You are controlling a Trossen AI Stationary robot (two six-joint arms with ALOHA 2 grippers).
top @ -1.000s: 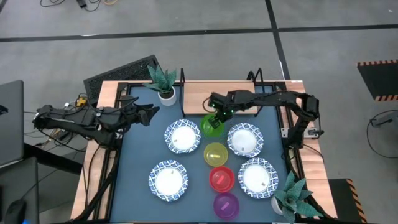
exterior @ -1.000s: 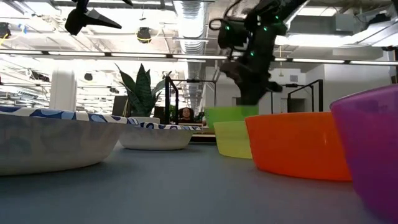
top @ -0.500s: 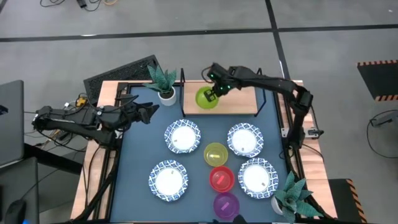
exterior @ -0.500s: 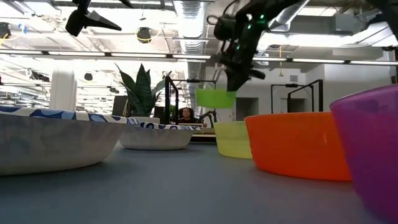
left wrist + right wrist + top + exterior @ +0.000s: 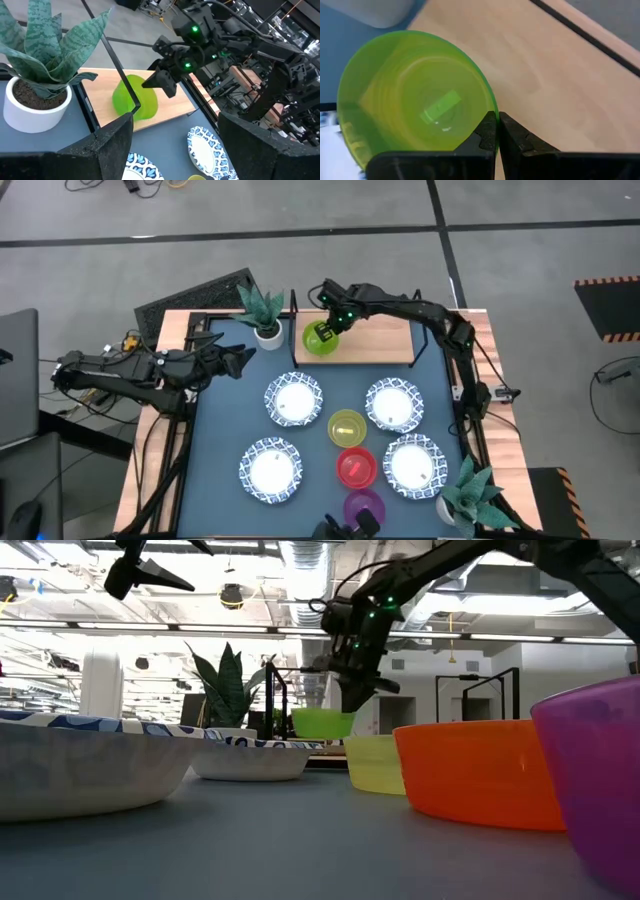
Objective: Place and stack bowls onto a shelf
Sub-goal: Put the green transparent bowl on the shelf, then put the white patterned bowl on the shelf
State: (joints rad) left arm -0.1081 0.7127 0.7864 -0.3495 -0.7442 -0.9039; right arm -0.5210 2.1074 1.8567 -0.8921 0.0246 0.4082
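Observation:
My right gripper [image 5: 330,325] is shut on the small green bowl [image 5: 319,339] over the left end of the shelf, a light wooden plank [image 5: 385,340] at the table's far edge. The bowl hangs low over the plank; whether it touches the wood I cannot tell. On the blue tabletop stand four white bowls with blue rims [image 5: 294,399] [image 5: 392,404] [image 5: 270,470] [image 5: 413,465] and, between them, the yellow [image 5: 347,426], red [image 5: 356,467] and purple [image 5: 363,508] bowls. My left gripper [image 5: 245,360] waits open above the table's left side. My right gripper pinches the green bowl's rim [image 5: 490,107] on the side toward the shelf's middle, one finger [image 5: 487,131] inside the bowl and one outside. The fingers come slanting down from above and from the right. The bowl [image 5: 135,97] hangs tilted below them, mouth upward.
A potted plant in a white pot [image 5: 267,328] stands just left of the shelf's end, close to the green bowl. A second plant [image 5: 470,495] sits at the table's near right corner. Black shelf frame posts [image 5: 292,305] rise beside the plank. The rest of the plank [image 5: 560,65] lies bare.
My right gripper has lifted the green bowl from between the far white bowls on the table, carried it up, toward the far edge and leftward, then lowered it over the shelf's left end. It has stayed shut on the rim.

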